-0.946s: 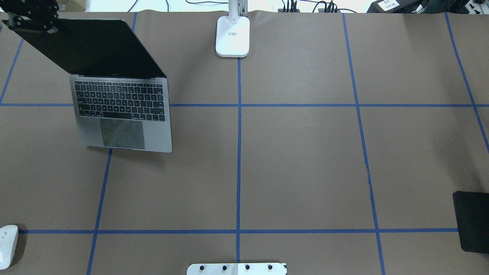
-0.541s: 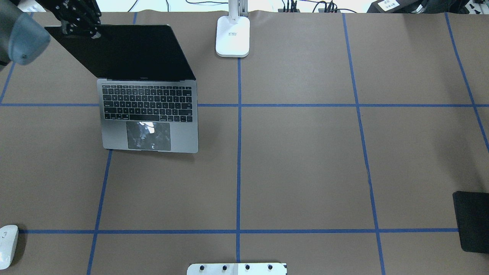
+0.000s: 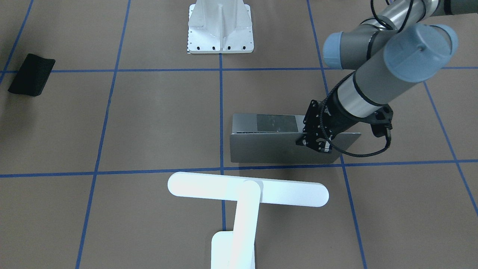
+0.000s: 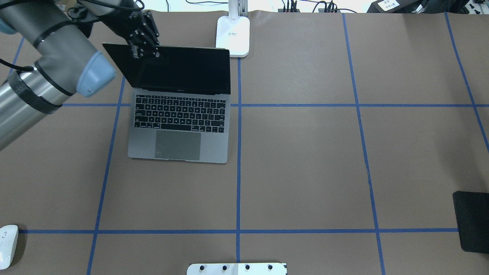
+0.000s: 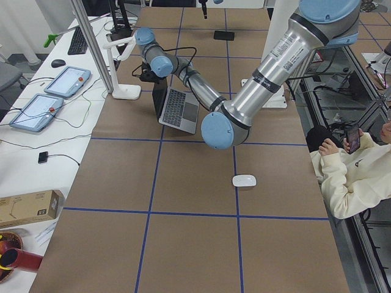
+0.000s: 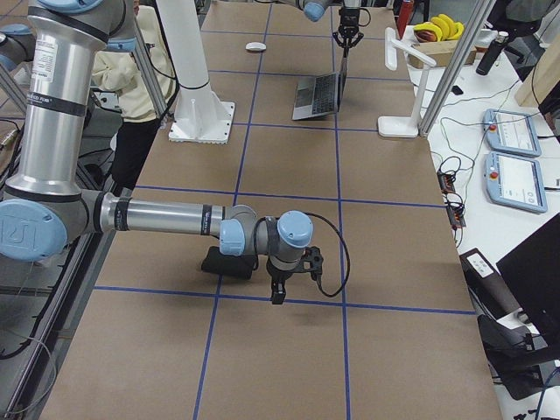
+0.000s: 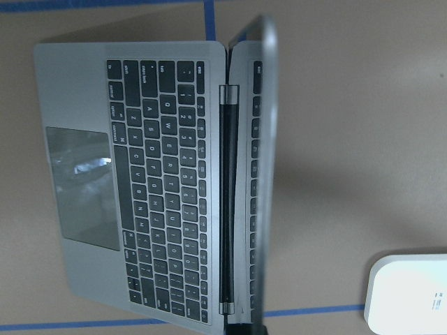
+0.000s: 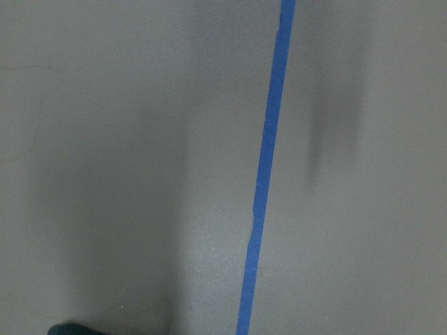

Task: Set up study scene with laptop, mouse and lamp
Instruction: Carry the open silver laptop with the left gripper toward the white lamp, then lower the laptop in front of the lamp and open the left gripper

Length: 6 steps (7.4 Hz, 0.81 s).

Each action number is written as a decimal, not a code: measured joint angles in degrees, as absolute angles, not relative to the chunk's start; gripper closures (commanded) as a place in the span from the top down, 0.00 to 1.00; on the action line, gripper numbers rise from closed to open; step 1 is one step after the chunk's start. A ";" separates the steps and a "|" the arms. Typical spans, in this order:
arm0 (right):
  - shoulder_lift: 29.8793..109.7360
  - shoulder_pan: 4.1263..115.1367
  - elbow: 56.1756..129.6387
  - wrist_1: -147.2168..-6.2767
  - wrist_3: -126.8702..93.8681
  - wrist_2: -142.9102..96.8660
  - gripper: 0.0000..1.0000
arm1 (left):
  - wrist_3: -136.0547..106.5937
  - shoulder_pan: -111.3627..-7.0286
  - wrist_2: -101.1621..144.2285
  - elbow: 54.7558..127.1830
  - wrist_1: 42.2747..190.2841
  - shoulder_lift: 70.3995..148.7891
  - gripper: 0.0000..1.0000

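Laptop (image 4: 179, 118) open at ten o'clock on the table (image 4: 305, 160), lid's top edge clamped by the left gripper (image 4: 145, 51); lamp (image 4: 232, 36) at twelve, mouse (image 4: 7, 244) at eight; the right gripper (image 6: 278, 293) is apart.

The surface (image 4: 305, 160) is brown, crossed by a grid of blue lines. The laptop (image 4: 179, 118) is grey with dark keys and a black screen. The mouse (image 4: 7, 246) and lamp (image 4: 233, 34) are white.
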<state>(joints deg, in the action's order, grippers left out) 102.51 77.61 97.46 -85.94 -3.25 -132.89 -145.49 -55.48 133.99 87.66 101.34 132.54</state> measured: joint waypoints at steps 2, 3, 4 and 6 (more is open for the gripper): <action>102.79 77.59 97.10 -85.93 -3.33 -132.89 1.00 | -149.43 -52.78 128.00 82.68 107.72 135.68 0.00; 102.59 77.52 96.57 -85.93 -3.39 -132.87 1.00 | -150.35 -51.66 125.30 80.21 110.51 136.92 0.00; 102.33 77.48 95.96 -85.90 -3.39 -132.81 1.00 | -151.00 -50.85 122.72 78.56 112.82 137.72 0.00; 102.18 77.38 95.51 -85.89 -3.35 -132.67 1.00 | -151.58 -49.76 118.30 75.27 116.67 139.78 0.00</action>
